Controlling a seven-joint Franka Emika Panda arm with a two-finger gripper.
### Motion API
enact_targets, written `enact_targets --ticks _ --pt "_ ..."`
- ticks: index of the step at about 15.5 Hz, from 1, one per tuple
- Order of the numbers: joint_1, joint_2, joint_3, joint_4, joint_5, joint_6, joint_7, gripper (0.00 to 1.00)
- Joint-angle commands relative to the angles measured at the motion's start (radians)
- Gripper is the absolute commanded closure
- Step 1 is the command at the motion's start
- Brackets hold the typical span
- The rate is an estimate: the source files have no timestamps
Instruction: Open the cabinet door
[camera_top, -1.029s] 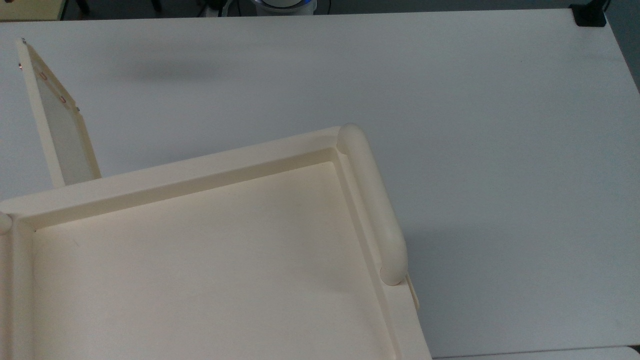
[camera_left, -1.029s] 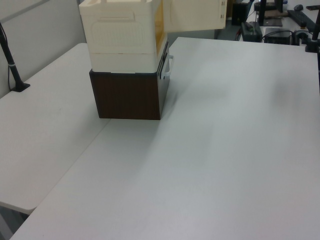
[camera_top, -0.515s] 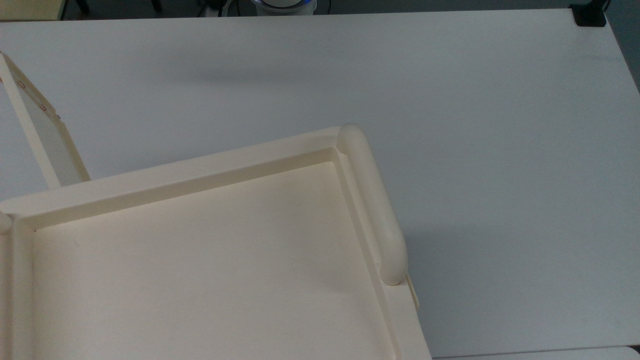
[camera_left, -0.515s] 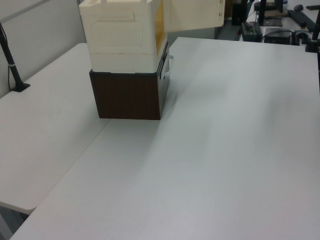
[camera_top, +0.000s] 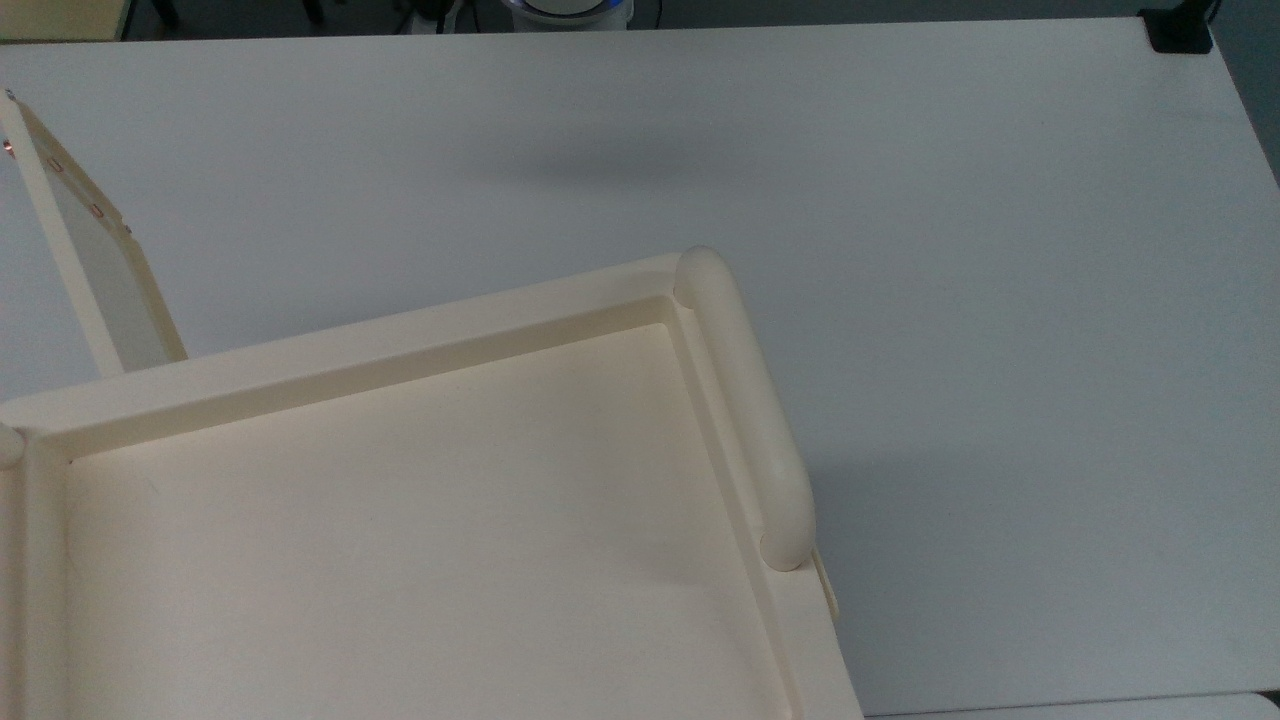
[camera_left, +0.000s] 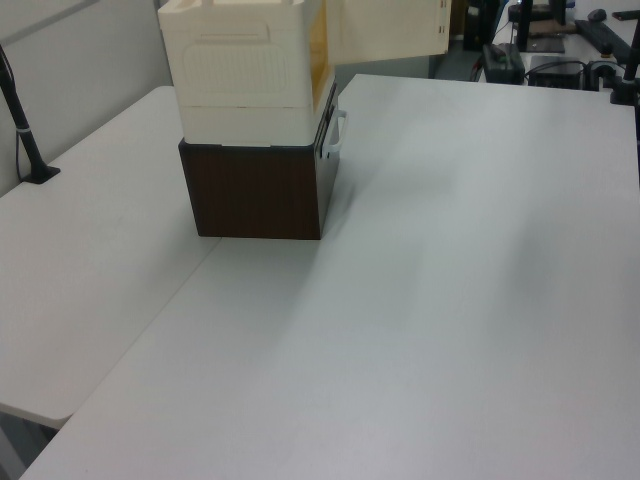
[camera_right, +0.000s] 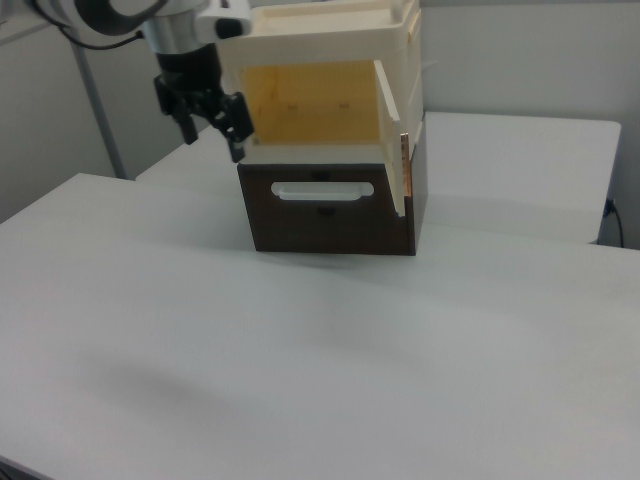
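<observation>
A white table (camera_left: 450, 300) carries a dark brown box (camera_left: 260, 190) topped by a cream cabinet (camera_left: 245, 70).

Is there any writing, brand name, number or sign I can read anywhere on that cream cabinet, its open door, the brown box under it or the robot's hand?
None can be read.
cabinet door: plain cream, with small brownish screw spots, no lettering.
cream cabinet: ribbed side and yellowish inside, no label.
brown box: plain dark front with a white handle, no text.
hand: black, no marking visible.
table: bare white, no print.
</observation>
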Motion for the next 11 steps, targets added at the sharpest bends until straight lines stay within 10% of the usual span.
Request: enact_targets --ticks 1,11 --pt "0.031 -0.017 0.066 -0.053 -0.098 -0.018 0.055 0.0" --pt "-0.008 -0.022 0.056 -0.063 -0.11 -0.019 -0.069 0.0"
